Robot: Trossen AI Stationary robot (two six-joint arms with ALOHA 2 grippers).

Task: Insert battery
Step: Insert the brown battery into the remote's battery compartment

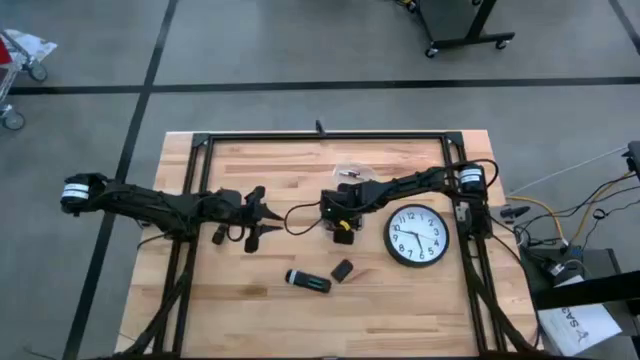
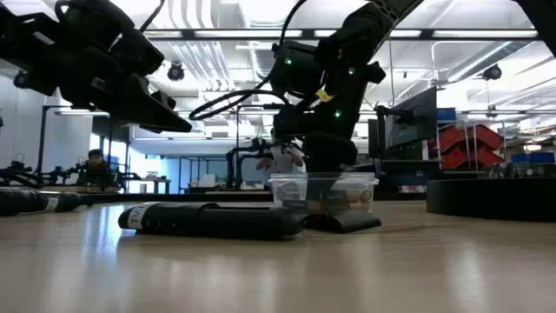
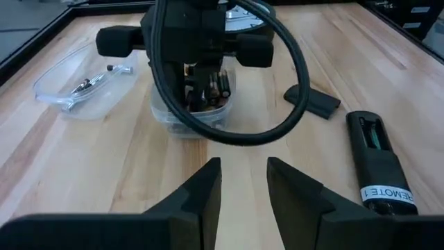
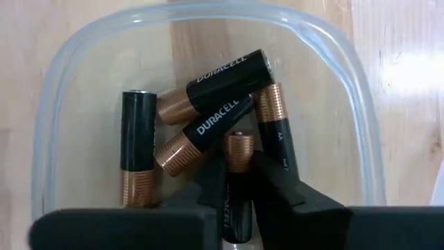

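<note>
The right arm reaches from the table's right edge toward the centre, its wrist angled steeply down. The right claw (image 4: pixel 237 182) is lowered into a clear plastic container (image 4: pixel 66 90) and its fingers are closed narrowly around one AA battery (image 4: pixel 238 156), which lies on its side between them. Four more Duracell AA batteries (image 4: pixel 215 87) lie loose in the container, overlapping one another just beside the gripped cell.

The left arm extends from the table's left side and is held above the table surface. The left claw (image 3: pixel 243 191) points toward the container with its fingers set apart, gripping nothing.

The remote control (image 1: pixel 308 281) lies on the wooden table (image 1: pixel 240 310) in front of the container, its battery bay uncovered. Its detached battery cover (image 1: pixel 343 270) lies near it, between the remote control and the container. A round wall clock (image 1: pixel 417 236) lies face up just right of the right claw. A second clear dish (image 3: pixel 83 87) holding small screws sits beside the container.
</note>
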